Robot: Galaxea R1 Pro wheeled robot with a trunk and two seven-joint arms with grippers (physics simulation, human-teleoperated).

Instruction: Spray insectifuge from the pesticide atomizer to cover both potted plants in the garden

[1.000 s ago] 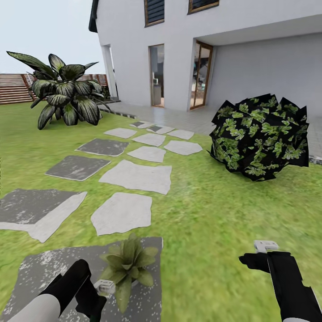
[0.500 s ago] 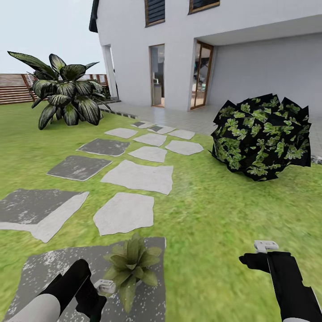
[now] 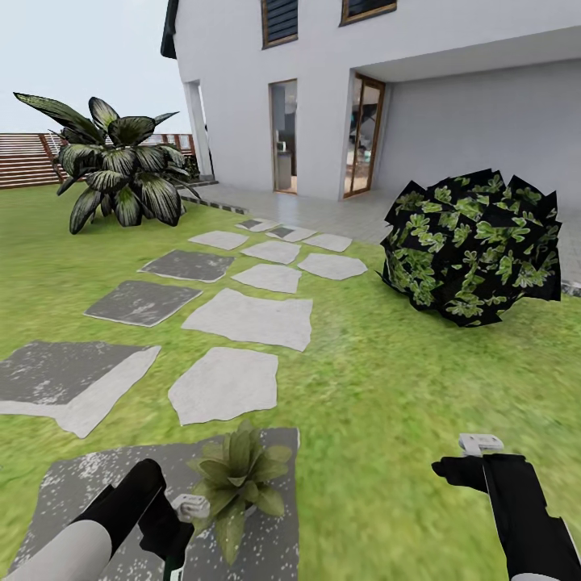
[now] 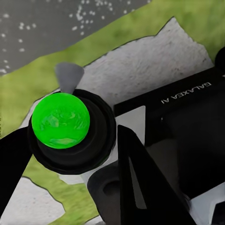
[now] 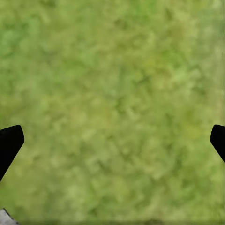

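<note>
Progress looks partial: the left gripper (image 3: pixel 173 528) is clamped on the pesticide atomizer (image 3: pixel 190 507), just beside a potted plant (image 3: pixel 236 476) on a grey stepping stone (image 3: pixel 81 484), while the right gripper (image 3: pixel 464 468) hangs spread over lawn (image 5: pixel 112 103); whitish specks on the leaves I cannot tell.

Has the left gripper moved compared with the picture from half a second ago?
Barely. The left gripper sits a touch higher against the potted plant and its grey stone; the forearm has shifted more.

green lawn (image 3: pixel 387 387), grey and white stepping stones (image 3: pixel 250 319), speckled grey slab (image 3: pixel 89 484), white house (image 3: pixel 452 121), brown fence (image 3: pixel 24 159)
</note>
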